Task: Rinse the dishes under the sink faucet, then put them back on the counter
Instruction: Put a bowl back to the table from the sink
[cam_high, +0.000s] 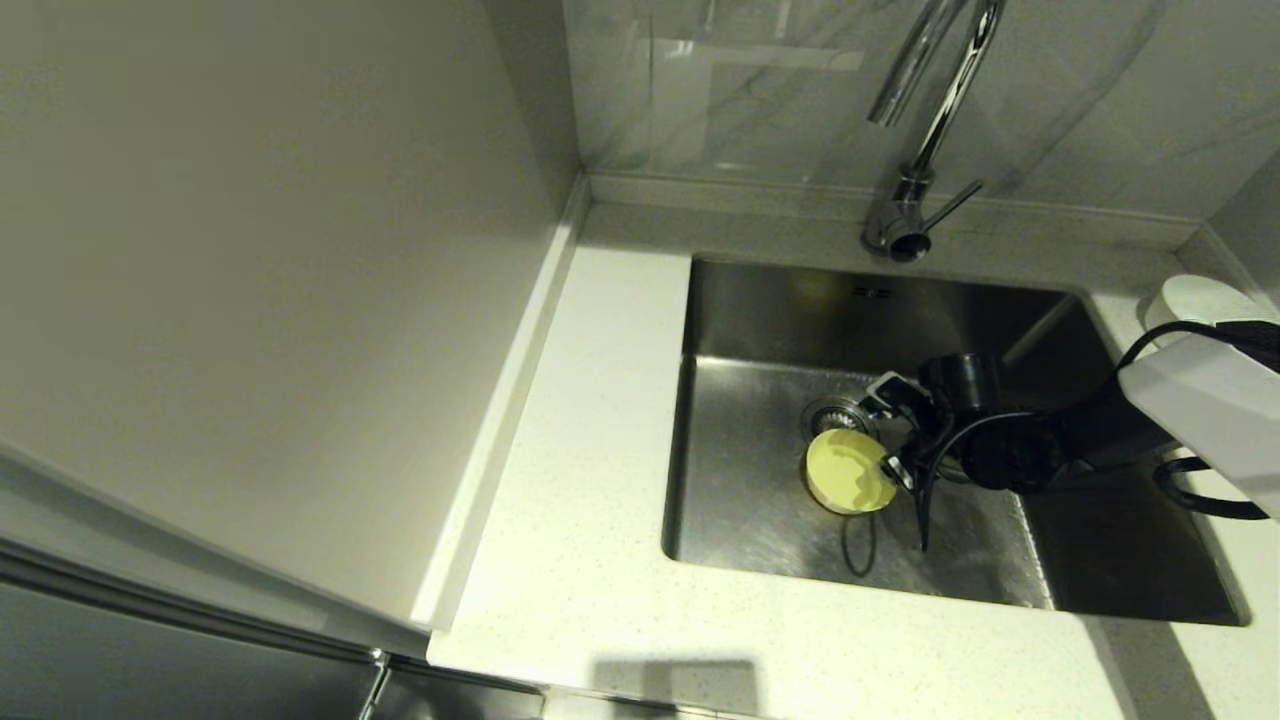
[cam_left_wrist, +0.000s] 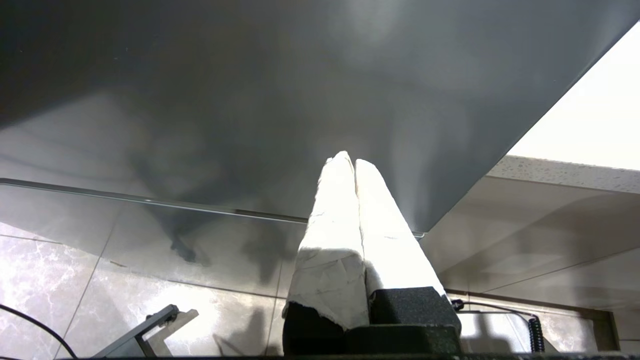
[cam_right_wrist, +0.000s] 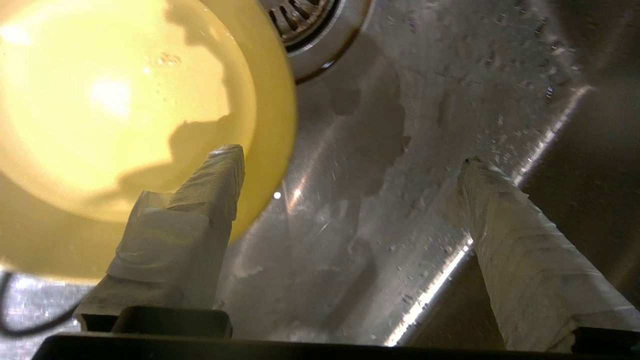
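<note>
The yellow bowl (cam_high: 850, 470) lies in the steel sink (cam_high: 760, 310), just in front of the round drain strainer (cam_high: 835, 412). My right gripper (cam_high: 893, 430) is down in the basin at the bowl's right side and stands open. In the right wrist view one taped finger (cam_right_wrist: 210, 185) lies over the yellow bowl (cam_right_wrist: 125, 100) at its rim, while the other finger (cam_right_wrist: 505, 225) is far off over bare wet steel. The chrome faucet (cam_high: 935, 120) rises behind the sink. A white round shape (cam_high: 1195, 298), perhaps the white bowl, shows on the counter at the far right. The pink bowl is out of view.
The cream counter (cam_high: 590, 450) runs left of and in front of the sink, with a tall pale panel (cam_high: 250, 300) along its left edge. My left gripper (cam_left_wrist: 348, 159) is parked low beside a dark cabinet front, holding nothing. A black cable (cam_high: 860, 545) hangs into the basin.
</note>
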